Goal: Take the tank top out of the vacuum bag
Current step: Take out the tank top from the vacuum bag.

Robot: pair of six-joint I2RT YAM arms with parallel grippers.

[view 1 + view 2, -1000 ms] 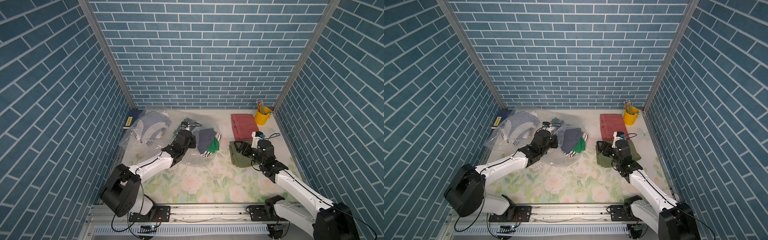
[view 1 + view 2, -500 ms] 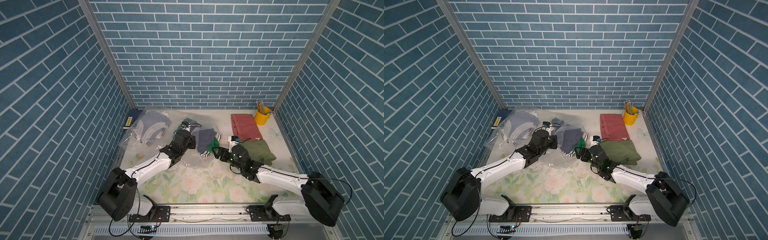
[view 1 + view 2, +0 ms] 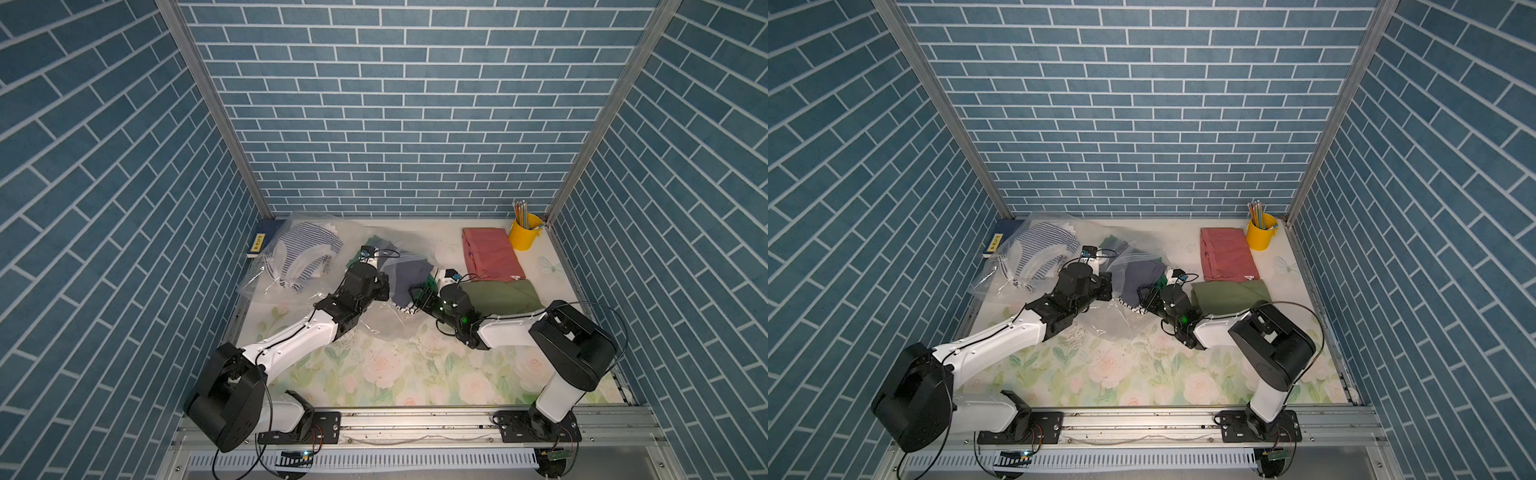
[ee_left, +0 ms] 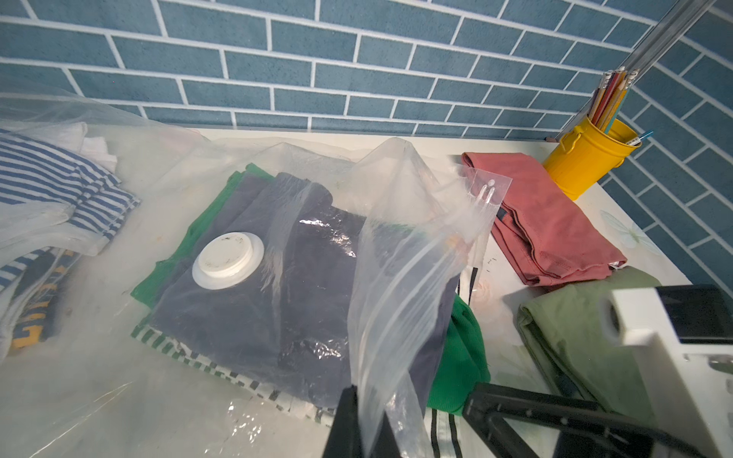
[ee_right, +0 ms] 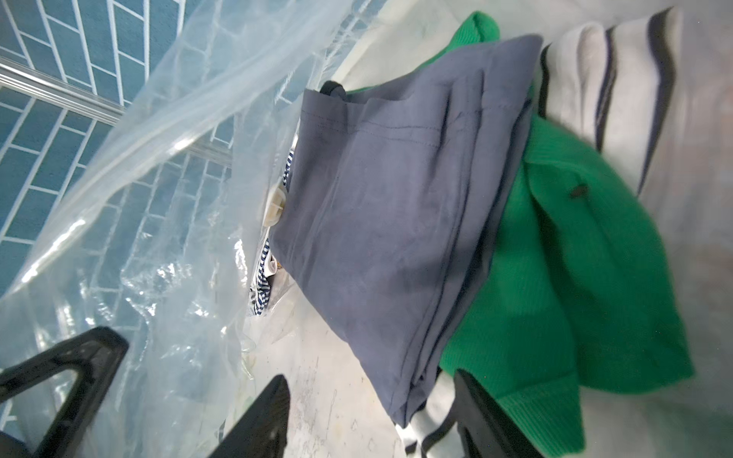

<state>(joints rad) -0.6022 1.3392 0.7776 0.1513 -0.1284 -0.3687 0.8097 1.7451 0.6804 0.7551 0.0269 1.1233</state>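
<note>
While pinching film at the mouth of the bag [image 4: 396,257] tight in the left gripper [image 4: 365,420], held it lifted. Had the right gripper [image 5: 371,382] open, jaws apart either side of a corner of the grey-blue top [image 5: 377,218], at the bag's mouth, green knit [image 5: 595,297] just beside.

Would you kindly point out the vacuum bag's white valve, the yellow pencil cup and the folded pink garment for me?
white valve [image 4: 228,259], left wrist view, centre of its round cap.
yellow pencil cup [image 3: 523,239], a top view, its outer side wall.
folded pink garment [image 3: 490,255], a top view, middle of the top fold.
</note>
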